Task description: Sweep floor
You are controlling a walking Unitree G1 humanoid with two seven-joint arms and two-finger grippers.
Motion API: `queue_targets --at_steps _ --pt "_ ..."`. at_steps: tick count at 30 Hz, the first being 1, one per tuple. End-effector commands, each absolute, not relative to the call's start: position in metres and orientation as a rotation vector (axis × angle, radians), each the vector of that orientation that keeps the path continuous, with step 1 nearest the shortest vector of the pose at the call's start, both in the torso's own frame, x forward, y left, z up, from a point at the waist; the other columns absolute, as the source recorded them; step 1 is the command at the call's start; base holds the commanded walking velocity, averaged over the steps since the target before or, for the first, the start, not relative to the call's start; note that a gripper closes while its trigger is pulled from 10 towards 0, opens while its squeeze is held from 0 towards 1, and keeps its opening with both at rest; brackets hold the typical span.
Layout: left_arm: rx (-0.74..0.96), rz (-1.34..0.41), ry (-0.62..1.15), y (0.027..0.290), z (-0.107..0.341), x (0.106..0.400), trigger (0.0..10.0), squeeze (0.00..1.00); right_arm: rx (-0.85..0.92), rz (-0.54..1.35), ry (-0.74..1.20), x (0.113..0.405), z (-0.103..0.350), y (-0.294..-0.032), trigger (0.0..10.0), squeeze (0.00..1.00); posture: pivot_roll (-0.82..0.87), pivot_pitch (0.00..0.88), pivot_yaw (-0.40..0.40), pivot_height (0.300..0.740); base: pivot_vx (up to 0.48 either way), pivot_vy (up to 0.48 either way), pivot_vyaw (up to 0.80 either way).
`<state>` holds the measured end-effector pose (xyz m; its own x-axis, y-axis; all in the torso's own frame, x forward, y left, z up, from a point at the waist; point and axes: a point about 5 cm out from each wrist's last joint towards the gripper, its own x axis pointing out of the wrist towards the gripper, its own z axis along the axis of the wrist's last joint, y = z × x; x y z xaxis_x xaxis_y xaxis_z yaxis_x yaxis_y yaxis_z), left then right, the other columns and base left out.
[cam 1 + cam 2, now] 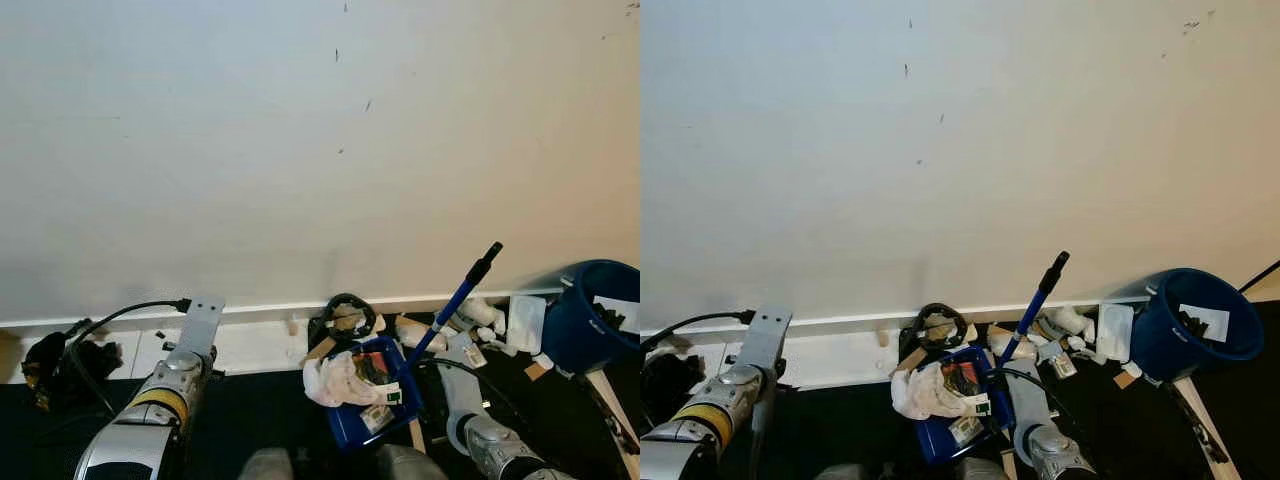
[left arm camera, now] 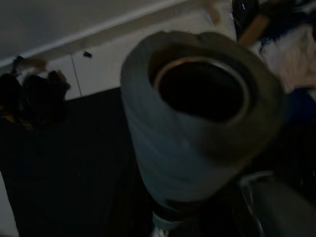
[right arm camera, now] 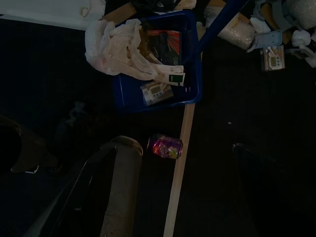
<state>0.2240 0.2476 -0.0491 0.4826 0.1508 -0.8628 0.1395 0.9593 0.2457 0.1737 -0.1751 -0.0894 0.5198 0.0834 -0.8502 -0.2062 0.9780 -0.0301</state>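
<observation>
The blue dustpan, heaped with a white bag and wrappers, sat by the wall, its handle leaning toward the right gripper, whose grip I couldn't make out, and a jolt might tip everything out.

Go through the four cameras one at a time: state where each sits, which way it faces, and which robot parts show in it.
Left eye view: on the head, facing forward and down at the wall and blue dustpan; both silver arms show.
Right eye view: same scene, beside the first; blue bucket at right.
Left wrist view: on the left wrist, over dark floor; a grey cylinder blocks it.
Right wrist view: on the right wrist, looking down on the dustpan and a wooden stick.
Shared: dustpan with white bag.
</observation>
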Motion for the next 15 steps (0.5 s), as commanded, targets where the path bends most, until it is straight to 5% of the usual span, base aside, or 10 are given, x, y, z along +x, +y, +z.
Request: queue_targets --at_steps 1,6,15 --pt "0.321 0.024 1.222 0.26 -0.063 0.192 10.0 0.0 -0.131 0.166 1.016 0.175 -0.089 -0.178 10.0 0.0 0.2 0.0 -0.06 0.74 0.0 0.0 0.0" --pt "0.32 0.056 1.05 0.256 -0.06 0.202 10.0 0.0 -0.133 0.165 1.018 0.175 -0.089 -0.179 10.0 0.0 0.2 0.0 -0.061 0.74 0.0 0.0 0.0" --pt "0.323 0.107 1.149 0.244 -0.085 0.158 10.0 0.0 -0.149 0.184 1.056 0.161 -0.095 -0.178 10.0 0.0 0.18 0.0 -0.068 0.74 0.0 0.0 0.0"
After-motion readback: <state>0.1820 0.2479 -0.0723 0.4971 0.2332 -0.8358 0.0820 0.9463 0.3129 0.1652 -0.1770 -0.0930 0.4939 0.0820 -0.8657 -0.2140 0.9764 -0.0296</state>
